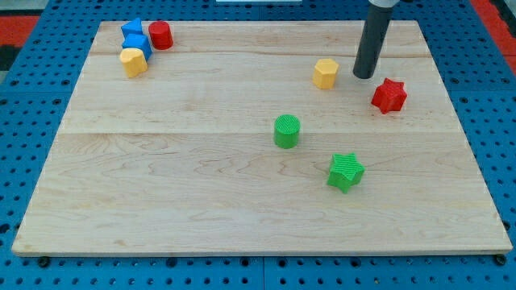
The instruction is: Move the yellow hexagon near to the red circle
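The yellow hexagon (326, 73) lies on the wooden board (185, 193) right of centre, near the view's top. The red circle (160, 35) stands far off at the view's top left. My tip (364, 76) rests on the board just to the right of the yellow hexagon, a small gap apart. The tip is up and to the left of a red star (389, 95).
Two blue blocks (135, 37) sit just left of the red circle, with a second yellow block (133, 61) of unclear shape below them. A green circle (286, 130) stands near the middle. A green star (346, 171) lies below and right of it.
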Action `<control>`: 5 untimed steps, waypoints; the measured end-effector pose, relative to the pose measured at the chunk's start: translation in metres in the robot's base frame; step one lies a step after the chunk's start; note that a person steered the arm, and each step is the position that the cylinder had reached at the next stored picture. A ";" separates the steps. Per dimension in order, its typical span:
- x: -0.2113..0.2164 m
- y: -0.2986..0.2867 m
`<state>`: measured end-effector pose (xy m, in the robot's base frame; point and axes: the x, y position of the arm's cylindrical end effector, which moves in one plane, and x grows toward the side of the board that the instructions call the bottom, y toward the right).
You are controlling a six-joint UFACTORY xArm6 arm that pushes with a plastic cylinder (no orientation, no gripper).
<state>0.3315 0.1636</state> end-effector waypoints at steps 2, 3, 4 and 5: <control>0.000 -0.091; -0.007 -0.126; -0.024 -0.152; -0.041 -0.176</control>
<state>0.2901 -0.0127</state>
